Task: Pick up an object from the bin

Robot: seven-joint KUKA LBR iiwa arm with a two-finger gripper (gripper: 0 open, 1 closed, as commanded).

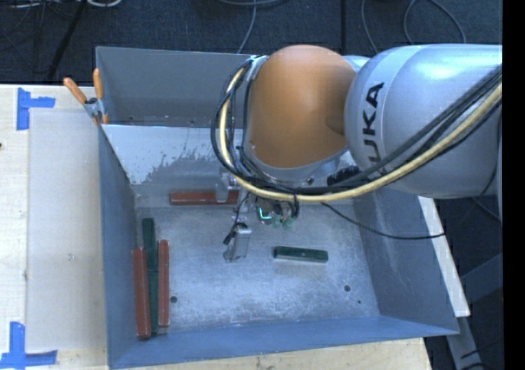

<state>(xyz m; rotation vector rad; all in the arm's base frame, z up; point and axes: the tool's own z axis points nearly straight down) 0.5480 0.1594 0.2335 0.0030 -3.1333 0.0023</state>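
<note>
My gripper (236, 247) hangs below the orange wrist cover, low over the middle of the bin floor. A red-brown flat bar (195, 197) lies just up and left of it, its right end tucked under the wrist. To the right of the gripper, a short way off, a dark green bar (300, 255) lies flat. I see nothing held in the gripper.
Along the left wall lie three long sticks side by side: a dark green one (148, 239) and two red-brown ones (142, 293) (163, 282). The arm and its orange cover hide the bin's back right part.
</note>
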